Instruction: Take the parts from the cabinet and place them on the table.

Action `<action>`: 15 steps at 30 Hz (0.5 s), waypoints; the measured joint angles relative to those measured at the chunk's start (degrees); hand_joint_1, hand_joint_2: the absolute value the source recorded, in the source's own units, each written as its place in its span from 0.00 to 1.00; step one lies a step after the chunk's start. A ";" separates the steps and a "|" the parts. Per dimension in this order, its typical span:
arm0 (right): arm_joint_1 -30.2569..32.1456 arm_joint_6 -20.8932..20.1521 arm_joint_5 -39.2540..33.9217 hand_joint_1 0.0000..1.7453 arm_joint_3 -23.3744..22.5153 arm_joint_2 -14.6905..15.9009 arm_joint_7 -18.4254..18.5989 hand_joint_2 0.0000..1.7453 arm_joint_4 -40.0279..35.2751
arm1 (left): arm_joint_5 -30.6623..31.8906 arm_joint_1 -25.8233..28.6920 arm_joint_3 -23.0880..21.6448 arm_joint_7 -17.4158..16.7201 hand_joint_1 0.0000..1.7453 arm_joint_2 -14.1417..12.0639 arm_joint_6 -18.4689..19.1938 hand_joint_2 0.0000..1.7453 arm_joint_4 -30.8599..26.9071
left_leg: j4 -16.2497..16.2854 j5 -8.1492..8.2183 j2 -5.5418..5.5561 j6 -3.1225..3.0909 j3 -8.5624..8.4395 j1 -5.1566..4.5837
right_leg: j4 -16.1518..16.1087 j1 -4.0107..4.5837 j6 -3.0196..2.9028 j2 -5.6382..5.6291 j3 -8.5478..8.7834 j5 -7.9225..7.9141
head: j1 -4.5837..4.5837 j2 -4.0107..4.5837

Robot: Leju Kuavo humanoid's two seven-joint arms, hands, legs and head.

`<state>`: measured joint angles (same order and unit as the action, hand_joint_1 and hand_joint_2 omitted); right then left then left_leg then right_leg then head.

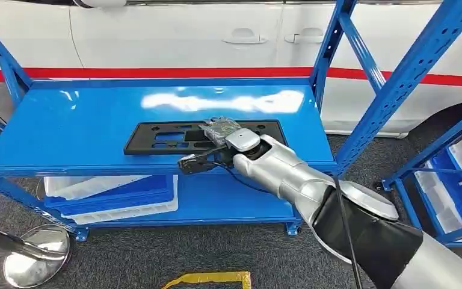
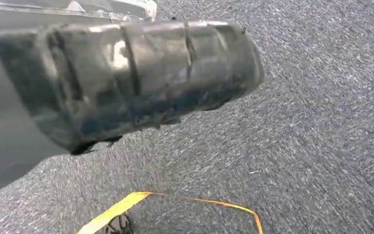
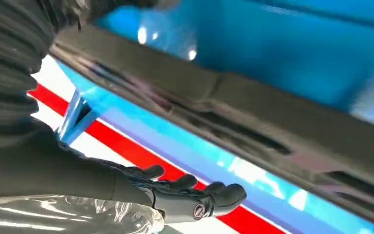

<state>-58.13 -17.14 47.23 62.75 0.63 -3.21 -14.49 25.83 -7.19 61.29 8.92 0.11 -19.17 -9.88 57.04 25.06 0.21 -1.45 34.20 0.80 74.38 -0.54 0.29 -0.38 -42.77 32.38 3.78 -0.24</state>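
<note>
You find no readable text, label, brand, number or sign on anything in these three views.

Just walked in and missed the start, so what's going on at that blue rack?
The robot's right hand reaches over a flat black plastic panel with cut-outs lying on the top shelf of the blue metal rack. Its fingers are spread apart, and a grip isn't visible yet. The left hand hangs over grey carpet.

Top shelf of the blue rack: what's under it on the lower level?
Under the top shelf, stacked blue and white trays sit on the lower shelf at its left end. The top shelf hides their far part; the right arm covers part of the lower shelf.
</note>
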 joint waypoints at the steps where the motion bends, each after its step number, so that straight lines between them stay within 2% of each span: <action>1: 0.32 -0.06 -0.20 1.00 0.00 0.00 0.39 1.00 0.02 | -0.04 0.03 0.00 -0.13 0.00 0.04 -0.11 0.00 0.00 | 0.06 0.07 0.01 -0.09 -0.01 0.01 | 2.72 -0.02 0.02 0.01 -1.48 0.42 | -0.02 0.00; 2: 0.56 -0.17 -0.37 1.00 0.00 0.00 0.70 1.00 0.04 | -0.07 0.04 0.00 -0.17 0.00 0.09 -0.17 0.00 0.00 | 0.11 0.14 0.06 -0.17 -0.07 0.12 | 2.34 -0.16 0.48 0.03 -1.47 -0.63 | 0.00 0.00; 3: 0.66 -0.28 -0.54 1.00 0.00 0.00 0.91 1.00 0.04 | -0.07 0.03 0.00 -0.26 0.00 0.09 -0.26 0.00 0.00 | 0.24 0.26 0.16 -0.09 -0.14 0.27 | -0.16 -0.35 0.92 0.05 -0.30 -2.54 | -0.02 0.00; 4: 0.62 -0.41 -0.89 1.00 -0.02 0.00 1.07 1.00 0.04 | -0.09 0.04 0.02 -0.31 0.00 0.09 -0.28 0.00 0.00 | 0.49 0.49 0.27 -0.05 -0.21 0.51 | -5.30 -0.71 1.46 0.08 2.22 -5.46 | 0.02 0.00; 5: 0.55 -0.66 -1.14 1.00 -0.11 0.00 1.20 1.00 0.04 | -0.09 0.04 0.04 -0.31 0.00 0.09 -0.28 0.00 0.00 | 0.92 0.84 0.43 0.25 -0.30 0.75 | -10.92 -1.13 1.92 0.18 5.09 -8.17 | 0.00 0.00; 6: 0.51 -0.81 -1.28 1.00 -0.22 0.00 1.24 1.00 0.04 | -0.13 0.04 0.09 -0.28 0.00 -0.13 -0.28 0.00 0.00 | 1.21 1.17 0.61 0.61 -0.13 0.67 | -13.71 -1.17 2.43 0.02 6.55 -7.47 | 0.09 0.00; 7: 0.36 -1.05 -1.53 1.00 -0.24 -0.07 1.31 1.00 0.04 | -0.24 -0.01 0.11 -0.26 0.00 -0.07 -0.24 0.00 0.00 | 2.06 1.49 0.68 1.07 0.25 0.39 | -14.96 -0.76 1.81 -0.19 7.12 -7.44 | 0.22 0.00; 8: 0.43 -1.07 -1.66 1.00 -0.26 -0.09 1.31 1.00 0.02 | -0.24 0.08 0.13 -0.09 0.00 -0.09 -0.11 0.00 0.00 | 1.65 1.26 0.74 1.16 0.38 0.37 | -14.59 -0.65 0.13 0.12 6.96 -7.22 | 0.11 0.00; 9: 0.39 -1.07 -1.84 1.00 -0.31 -0.09 1.31 1.00 0.00 | -0.24 0.12 0.20 -0.07 0.00 -0.15 0.11 0.00 0.00 | 1.65 1.31 0.68 1.26 0.36 0.45 | -14.62 -0.61 0.31 0.00 6.87 -7.41 | 0.15 0.00; 15: 0.10 -0.66 -1.90 1.00 -1.07 -0.13 0.57 1.00 -0.02 | -0.09 0.10 0.37 0.55 0.00 -0.22 1.16 0.00 0.00 | 0.81 1.14 0.64 1.59 -0.35 0.54 | -14.63 -0.48 -0.03 -0.09 7.09 -7.20 | 0.02 0.00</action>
<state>-58.03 -17.79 45.33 61.68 0.50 -2.64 -14.51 25.75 -7.10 61.66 9.46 -0.11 -18.01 -9.88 57.85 26.19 0.85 0.14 33.85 1.34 59.75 -1.03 0.26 -0.47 -35.68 25.18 3.80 -0.24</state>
